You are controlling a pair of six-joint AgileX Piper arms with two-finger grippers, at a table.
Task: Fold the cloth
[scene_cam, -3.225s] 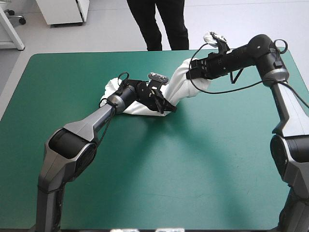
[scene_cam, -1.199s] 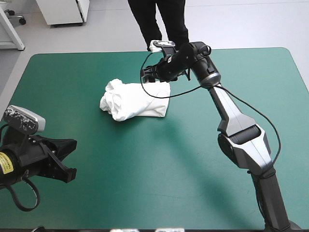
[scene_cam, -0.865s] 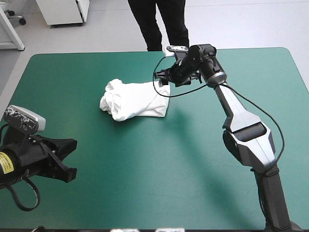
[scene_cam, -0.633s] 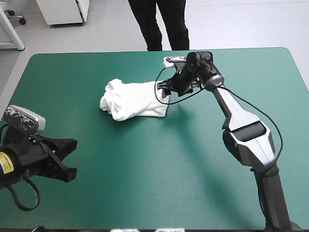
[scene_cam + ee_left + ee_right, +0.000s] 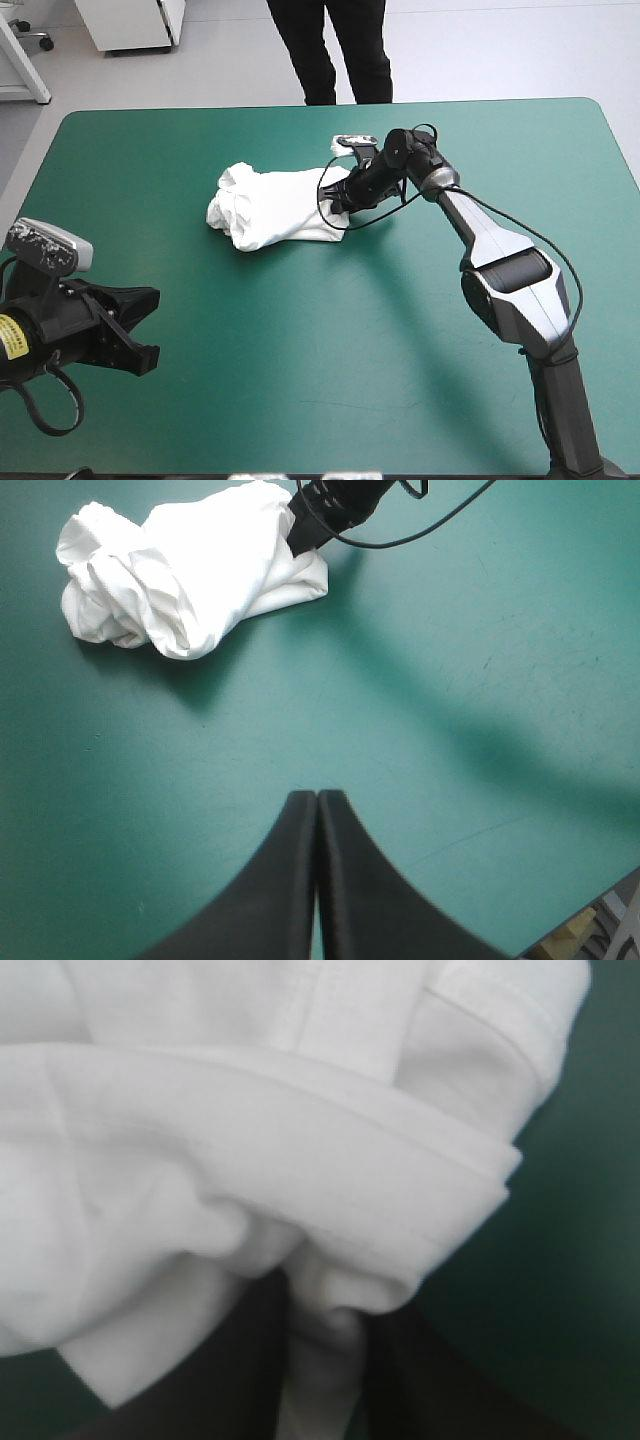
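Now right pincer (image 5: pixel 337 204) lower, on T-shirt (image 5: pixel 270 206).

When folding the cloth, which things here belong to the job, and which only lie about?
Job:
T-shirt, a white bundle
right gripper, closing on its edge
left gripper, shut, well apart from it

Not the job:
teal-green cover beneath

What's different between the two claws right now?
The left gripper is shut on nothing; the right gripper pinches a fold of the white T-shirt. The left gripper hangs far from the T-shirt; the right gripper is at its right-hand end. Both have black fingers, only the left's pressed together.
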